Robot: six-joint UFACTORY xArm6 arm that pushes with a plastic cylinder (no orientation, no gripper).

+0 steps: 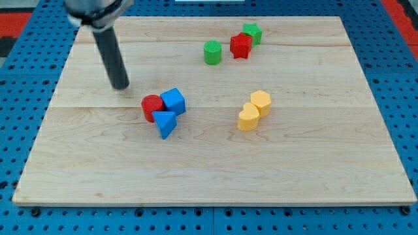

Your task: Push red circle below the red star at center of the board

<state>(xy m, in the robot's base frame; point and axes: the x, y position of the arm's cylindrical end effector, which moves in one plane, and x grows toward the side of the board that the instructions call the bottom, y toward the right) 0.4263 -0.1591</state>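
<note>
The red circle (151,107) lies left of the board's centre, touching a blue cube (174,101) on its right and a blue triangle (165,123) at its lower right. The red star (240,46) sits near the view's top, right of centre, between a green circle (212,52) and a green block (252,32). My tip (120,86) rests on the board up and to the left of the red circle, a short gap away from it.
A yellow hexagon block (260,102) and a yellow heart-like block (247,119) touch each other right of centre. The wooden board (78,163) lies on a blue pegboard surface; its edges run all round the view.
</note>
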